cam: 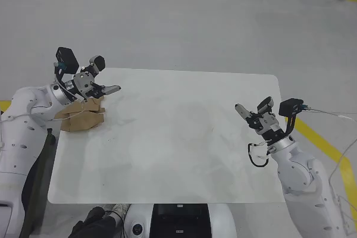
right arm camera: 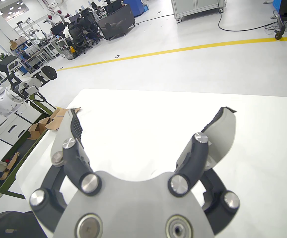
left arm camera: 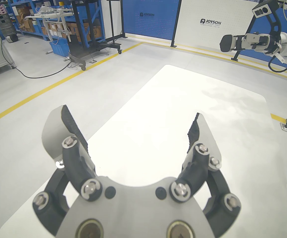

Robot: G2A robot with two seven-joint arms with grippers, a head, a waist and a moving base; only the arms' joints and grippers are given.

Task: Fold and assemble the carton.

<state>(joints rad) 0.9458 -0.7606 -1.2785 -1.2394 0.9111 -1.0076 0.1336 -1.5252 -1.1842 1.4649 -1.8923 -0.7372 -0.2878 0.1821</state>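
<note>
The carton (cam: 80,115) is a brown, partly folded piece of cardboard lying at the left edge of the white table (cam: 184,154). In the right wrist view the carton (right arm camera: 59,118) sits at the table's far edge. My left gripper (cam: 106,76) hovers high above and beyond the carton, open and holding nothing; its own view shows the left gripper (left arm camera: 131,115) over bare tabletop. My right gripper (cam: 254,106) is at the right side of the table, far from the carton. The right gripper (right arm camera: 149,112) is open too, with nothing between its fingers.
A dark green cart (right arm camera: 17,154) with loose cardboard scraps (right arm camera: 35,130) stands beside the table's left edge. Yellow floor lines (cam: 321,143) run past the table on both sides. Free tabletop lies between the two arms.
</note>
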